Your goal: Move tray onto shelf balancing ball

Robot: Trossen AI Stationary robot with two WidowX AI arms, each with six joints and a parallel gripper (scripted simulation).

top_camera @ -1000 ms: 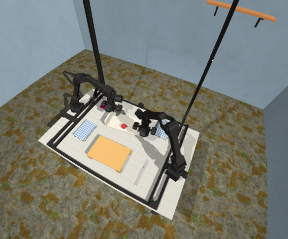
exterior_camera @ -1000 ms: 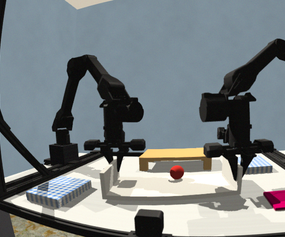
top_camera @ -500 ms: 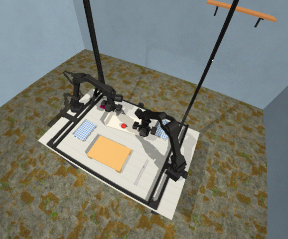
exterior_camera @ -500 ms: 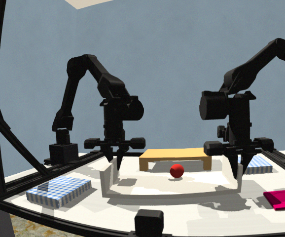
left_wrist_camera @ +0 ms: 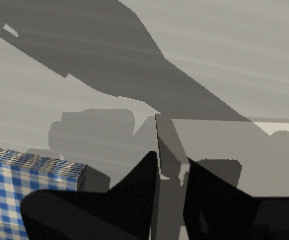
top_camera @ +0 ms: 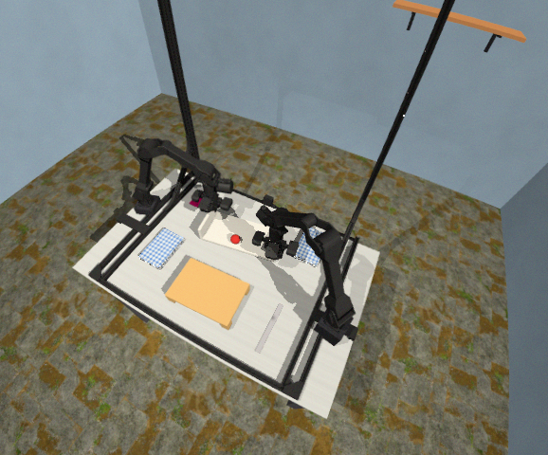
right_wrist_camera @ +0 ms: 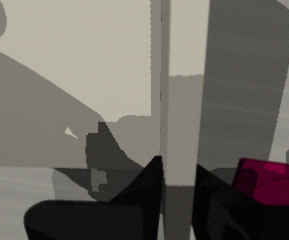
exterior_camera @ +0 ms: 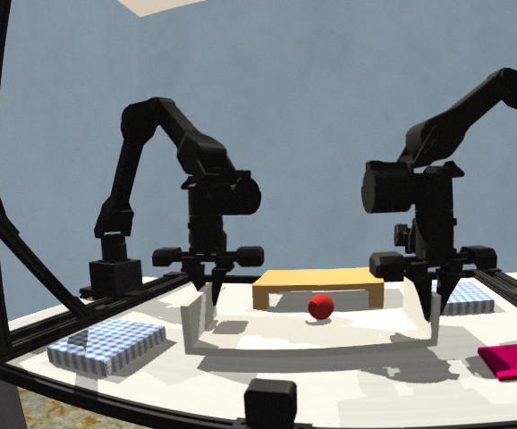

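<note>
My L gripper (top_camera: pixel 271 248) (exterior_camera: pixel 208 298) (left_wrist_camera: pixel 171 161) & R gripper (top_camera: pixel 211 204) (exterior_camera: pixel 434 315) (right_wrist_camera: pixel 179 162) are each pinched on an end wall of the white tray (top_camera: pixel 219 230) (exterior_camera: pixel 267 340) (left_wrist_camera: pixel 168 212) (right_wrist_camera: pixel 186 120); tray's just off the tabletop (top_camera: pixel 141 279) (exterior_camera: pixel 314 392), near the low orange shelf (top_camera: pixel 208 291) (exterior_camera: pixel 318 278), red ball (top_camera: pixel 235 239) (exterior_camera: pixel 320 307) aboard

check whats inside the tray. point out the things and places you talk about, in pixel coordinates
The red ball (top_camera: pixel 235 239) (exterior_camera: pixel 320 307) sits on the floor of the tray (top_camera: pixel 220 231) (exterior_camera: pixel 267 334) (left_wrist_camera: pixel 274 170) (right_wrist_camera: pixel 84 50); nothing else shows in it. From the top, the left gripper (top_camera: pixel 272 248) (exterior_camera: pixel 207 296) (left_wrist_camera: pixel 164 157) covers one end, though the exterior view shows much of it.

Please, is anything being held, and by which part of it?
A cream rectangular tray: the left gripper and the right gripper each grip one upright end wall.
</note>
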